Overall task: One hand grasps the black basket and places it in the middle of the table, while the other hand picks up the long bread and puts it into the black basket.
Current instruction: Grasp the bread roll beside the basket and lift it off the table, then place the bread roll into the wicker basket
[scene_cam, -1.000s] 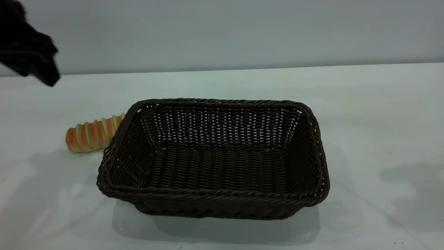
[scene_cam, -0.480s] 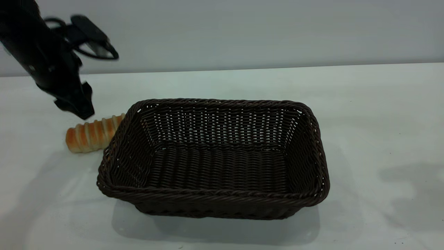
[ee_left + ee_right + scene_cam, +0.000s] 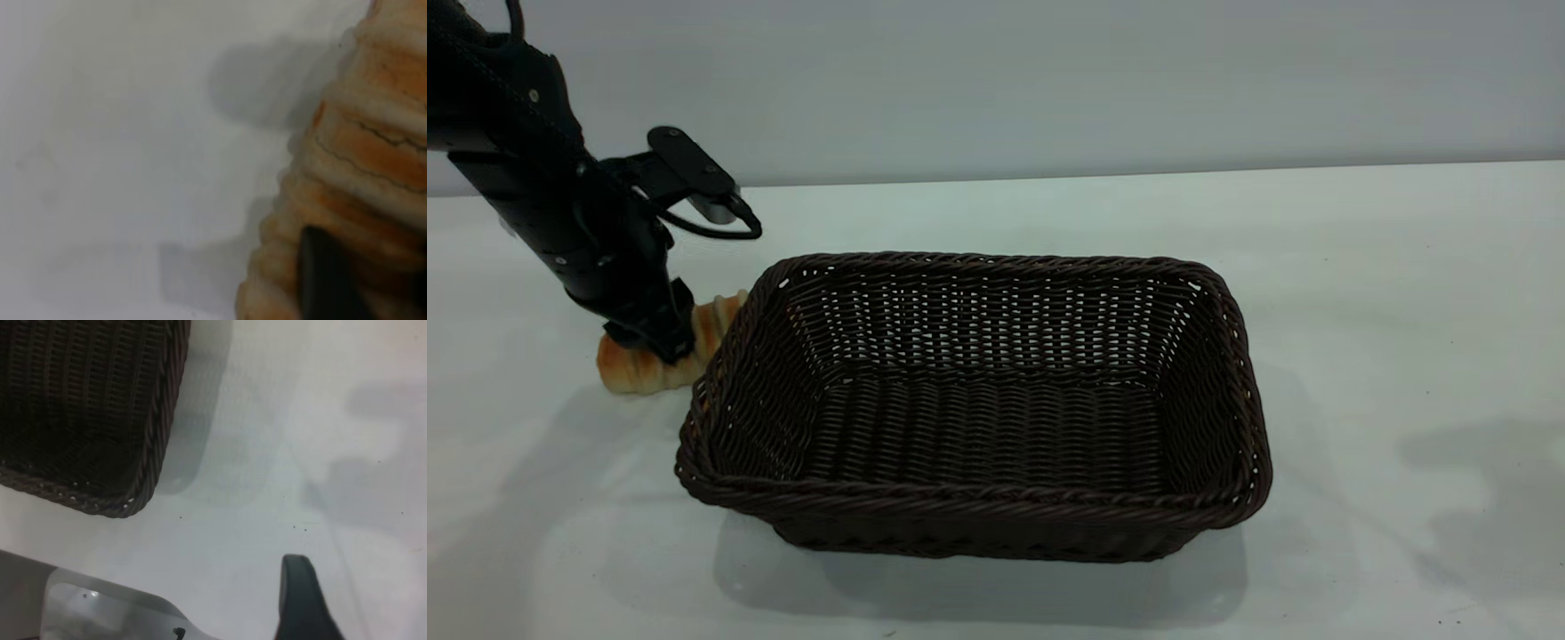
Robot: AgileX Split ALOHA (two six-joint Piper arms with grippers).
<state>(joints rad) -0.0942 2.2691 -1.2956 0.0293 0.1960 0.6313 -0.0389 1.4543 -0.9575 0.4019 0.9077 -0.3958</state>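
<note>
The black basket (image 3: 974, 404) stands upright and empty in the middle of the table (image 3: 1387, 293). The long bread (image 3: 636, 369) lies on the table against the basket's left side. My left gripper (image 3: 654, 342) has come down on the bread's middle, open, with its fingers on either side of it. In the left wrist view the bread (image 3: 360, 173) fills one side and one dark finger (image 3: 323, 280) lies against it. The right gripper (image 3: 373, 587) is outside the exterior view; its wrist view shows one finger (image 3: 301, 593) over bare table, away from a basket corner (image 3: 113, 453).
A pale grey wall runs behind the table's far edge (image 3: 1049, 173). A grey metal bracket (image 3: 100, 607) shows at the table's border in the right wrist view. White tabletop lies to the right of the basket and in front of it.
The left arm has swung down from the upper left onto the bread. The basket and the bread have not moved.
</note>
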